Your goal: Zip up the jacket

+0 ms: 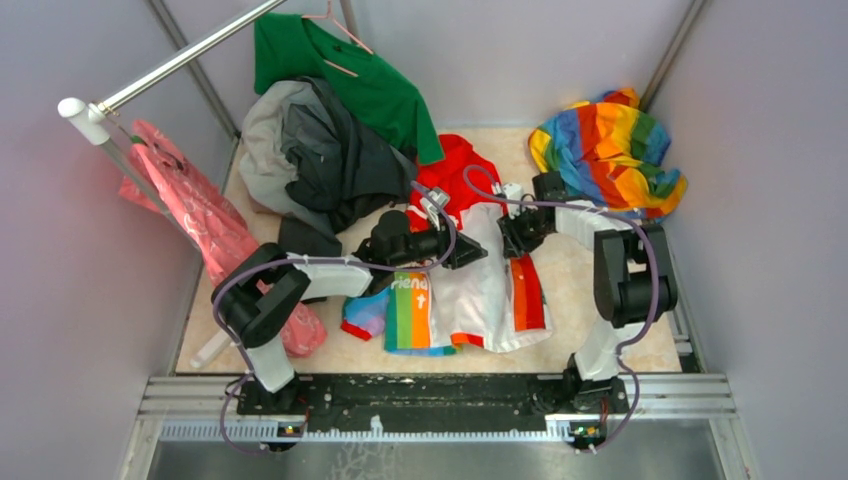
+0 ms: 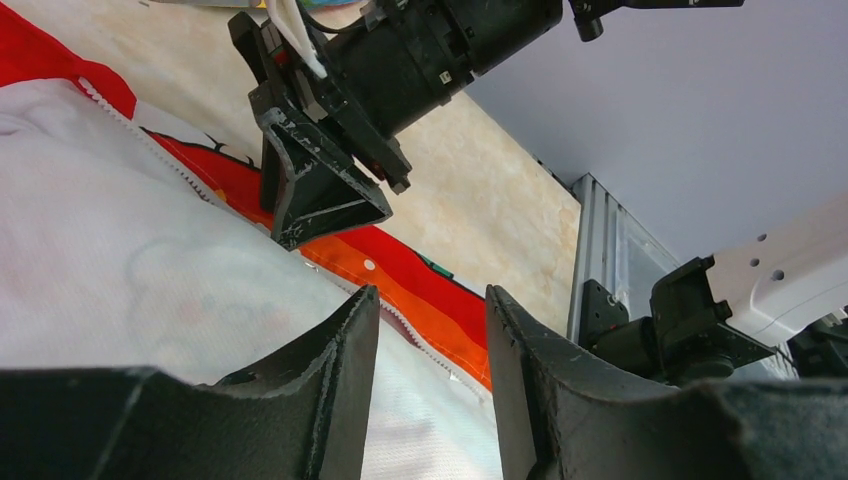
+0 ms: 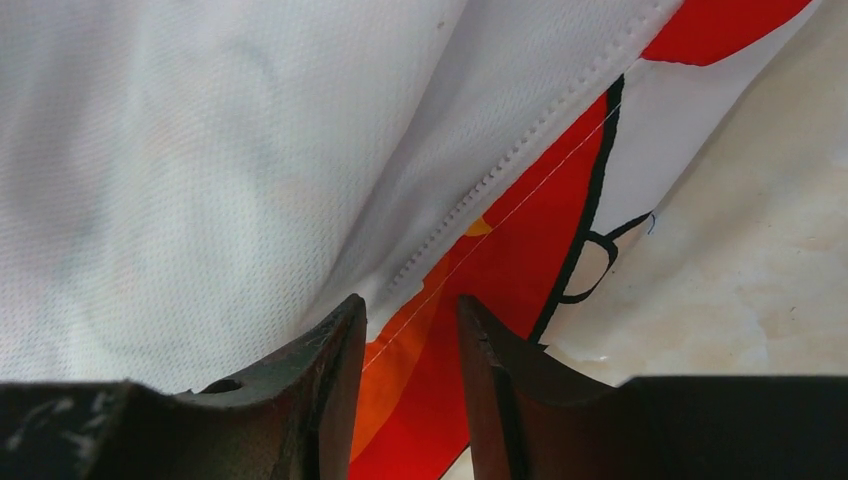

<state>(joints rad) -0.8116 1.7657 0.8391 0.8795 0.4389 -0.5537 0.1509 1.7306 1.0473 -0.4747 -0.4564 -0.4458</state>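
Note:
The jacket [image 1: 478,290] lies open on the tabletop, white with rainbow panels and a red hood [image 1: 458,165] at the far end. Both grippers hover over its front opening. My left gripper [image 1: 474,252] is open; in its wrist view the fingers [image 2: 432,295] straddle the white zipper teeth [image 2: 165,155] and the orange-red strip [image 2: 420,290], with nothing clamped. My right gripper [image 1: 514,238] is open too, and its black fingers [image 2: 320,200] show in the left wrist view just above the strip. In the right wrist view it [image 3: 410,302] hangs over the orange-red cloth beside the teeth [image 3: 500,170].
A dark grey garment pile [image 1: 320,160] and a green shirt on a hanger [image 1: 350,70] lie at the back left. An all-rainbow cloth [image 1: 610,150] sits at the back right. A pink garment [image 1: 200,230] hangs from the metal rail [image 1: 180,60] at left. Grey walls enclose the table.

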